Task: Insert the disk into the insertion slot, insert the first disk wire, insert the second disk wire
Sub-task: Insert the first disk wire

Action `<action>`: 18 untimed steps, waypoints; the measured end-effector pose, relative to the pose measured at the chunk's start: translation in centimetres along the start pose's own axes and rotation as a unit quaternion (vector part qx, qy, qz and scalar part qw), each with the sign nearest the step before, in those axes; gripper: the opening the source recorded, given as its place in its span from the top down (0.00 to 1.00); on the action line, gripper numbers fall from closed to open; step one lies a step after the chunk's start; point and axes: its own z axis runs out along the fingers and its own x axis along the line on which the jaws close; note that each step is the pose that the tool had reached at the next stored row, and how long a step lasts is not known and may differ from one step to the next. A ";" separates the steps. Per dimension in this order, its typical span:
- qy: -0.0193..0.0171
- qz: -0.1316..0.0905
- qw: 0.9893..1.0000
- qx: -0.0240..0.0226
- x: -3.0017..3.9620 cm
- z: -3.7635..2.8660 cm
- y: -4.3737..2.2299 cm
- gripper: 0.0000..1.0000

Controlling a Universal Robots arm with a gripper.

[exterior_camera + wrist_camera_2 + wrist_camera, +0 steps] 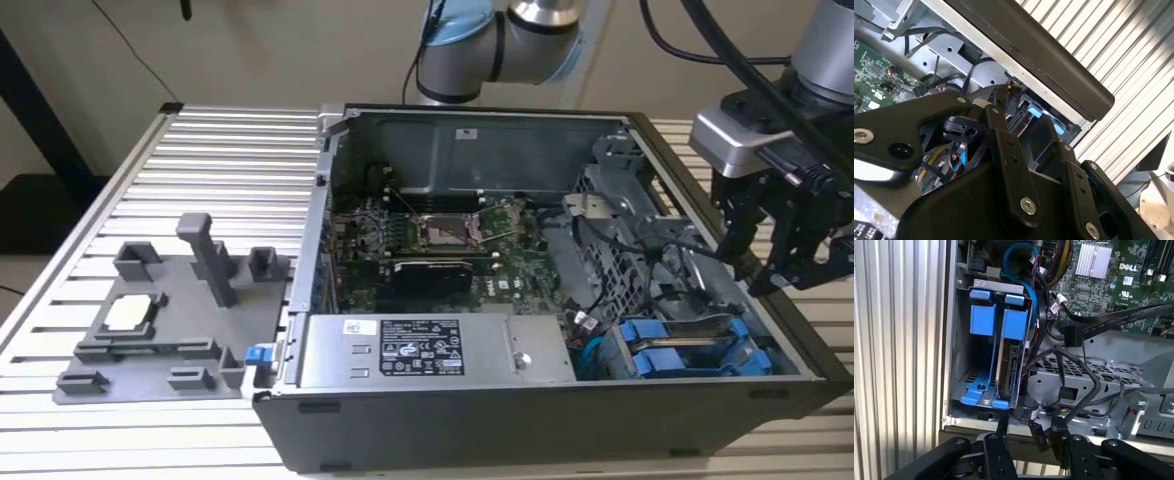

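While the gripper [754, 270] hangs over the open computer case [534, 420], its jaws stand moderately wide apart; in the first wrist view I cannot tell whether anything is pinched between them. Straight ahead of the fingertips, the disk [1009, 365] sits on edge in its blue carrier, seated inside the insertion slot [999, 287] of the grey drive cage. Loose black cables [1079, 370] trail just beside the disk, close to the fingertips. Beyond the cage lies the green motherboard [1104, 270].
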 end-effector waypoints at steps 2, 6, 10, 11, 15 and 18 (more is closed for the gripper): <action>0.003 -0.002 1.000 -0.001 -0.17 0.07 -0.16 0.53; 0.007 0.002 1.000 -0.002 -0.66 0.10 -0.31 0.53; 0.011 0.019 1.000 -0.003 -0.67 0.11 -0.31 0.53; 0.011 0.019 1.000 -0.003 -0.67 0.11 -0.31 0.53; 0.011 0.019 1.000 -0.003 -0.67 0.11 -0.32 0.53; 0.011 0.019 1.000 -0.003 -0.67 0.11 -0.31 0.53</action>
